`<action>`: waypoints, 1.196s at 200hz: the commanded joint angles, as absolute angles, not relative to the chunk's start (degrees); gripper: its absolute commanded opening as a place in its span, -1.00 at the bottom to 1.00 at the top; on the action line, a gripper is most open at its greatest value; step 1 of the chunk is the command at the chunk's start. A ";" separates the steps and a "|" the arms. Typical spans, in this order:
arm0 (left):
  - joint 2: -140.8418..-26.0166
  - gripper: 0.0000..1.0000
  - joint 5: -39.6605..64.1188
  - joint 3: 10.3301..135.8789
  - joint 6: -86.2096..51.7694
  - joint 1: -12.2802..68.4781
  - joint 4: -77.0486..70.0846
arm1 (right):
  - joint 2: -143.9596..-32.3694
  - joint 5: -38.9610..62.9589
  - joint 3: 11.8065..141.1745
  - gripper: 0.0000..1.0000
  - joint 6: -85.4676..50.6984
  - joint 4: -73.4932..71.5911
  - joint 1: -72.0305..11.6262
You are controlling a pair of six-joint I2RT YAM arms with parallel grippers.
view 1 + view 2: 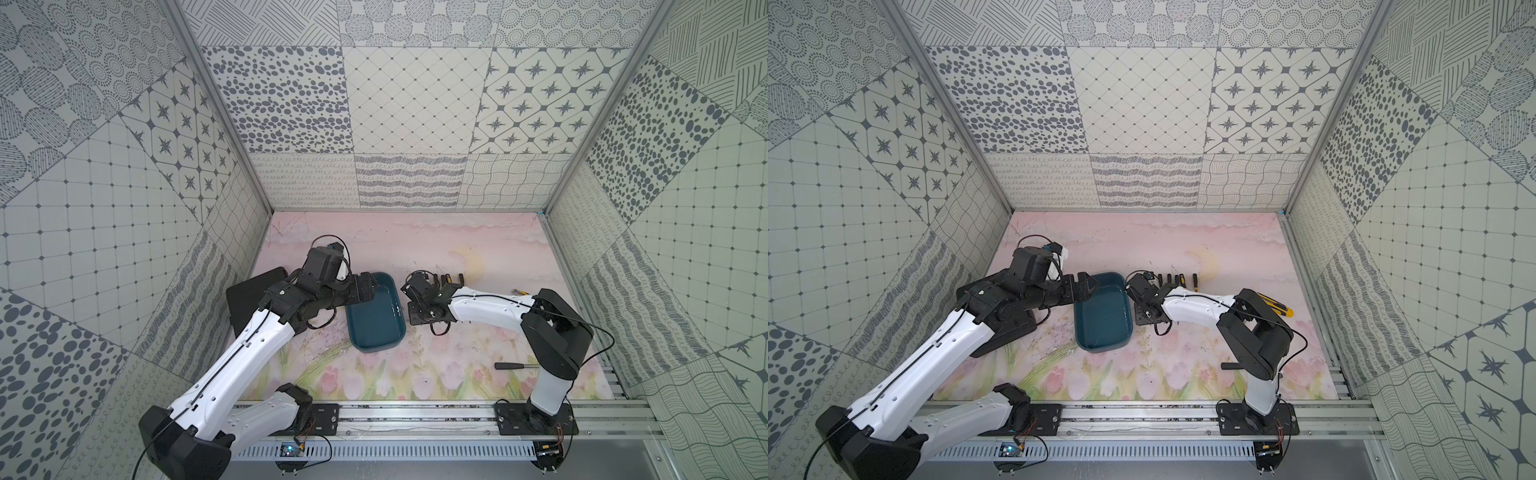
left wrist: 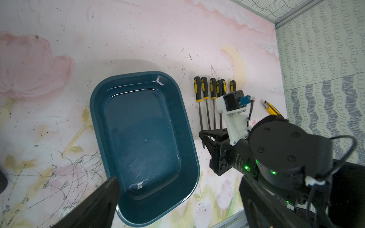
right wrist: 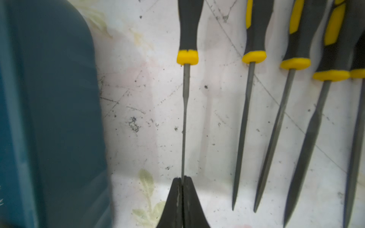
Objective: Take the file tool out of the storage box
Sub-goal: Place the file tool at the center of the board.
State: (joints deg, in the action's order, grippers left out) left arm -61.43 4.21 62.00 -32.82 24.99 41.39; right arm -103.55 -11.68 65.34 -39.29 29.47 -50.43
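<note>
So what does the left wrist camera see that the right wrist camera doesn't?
Only left wrist: the whole box, empty, all six files in a row beside it, a yellow knife and the right arm. Only right wrist: a close look at the right gripper shut on the tip of the file nearest the box. Both: the box's wall, files, the scuffed table.

Storage box [image 2: 142, 138]: dark teal, empty, on worktop [image 2: 138, 39]. File tool [image 3: 184, 118]: slim grey shaft, black-yellow handle, outside, just beside box; tip pinched by right gripper [image 3: 182, 179] jaws.
</note>
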 commanded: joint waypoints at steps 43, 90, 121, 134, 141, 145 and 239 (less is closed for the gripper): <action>-60.90 0.97 0.55 60.97 -32.03 24.83 43.03 | -106.64 -13.56 65.38 -1.00 -39.57 27.67 -49.20; -60.91 0.97 -1.27 60.64 -32.23 24.87 42.71 | -107.54 -13.63 65.39 -0.93 -39.29 27.69 -49.15; -60.73 0.98 -3.26 60.07 -32.45 24.87 42.16 | -107.46 -13.85 65.65 -0.67 -38.93 27.82 -49.21; -60.75 0.97 -3.34 59.78 -32.48 24.79 41.76 | -107.05 -13.80 65.87 -0.60 -38.62 27.82 -49.15; -60.86 0.97 -3.42 59.68 -32.46 24.77 41.50 | -106.66 -13.80 65.99 -0.52 -38.12 27.77 -49.22; -60.88 0.97 -3.34 59.65 -32.41 24.77 41.44 | -106.37 -13.72 66.09 -0.46 -37.77 27.82 -49.22; -63.20 0.98 -10.57 58.01 -28.92 24.69 39.01 | -89.13 -10.19 63.53 0.97 -25.08 26.90 -41.43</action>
State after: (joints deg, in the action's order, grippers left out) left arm -62.06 -5.17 59.05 -32.14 24.91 41.93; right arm -94.41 -12.40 65.43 -30.13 29.34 -46.17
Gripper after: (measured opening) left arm 0.988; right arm 0.974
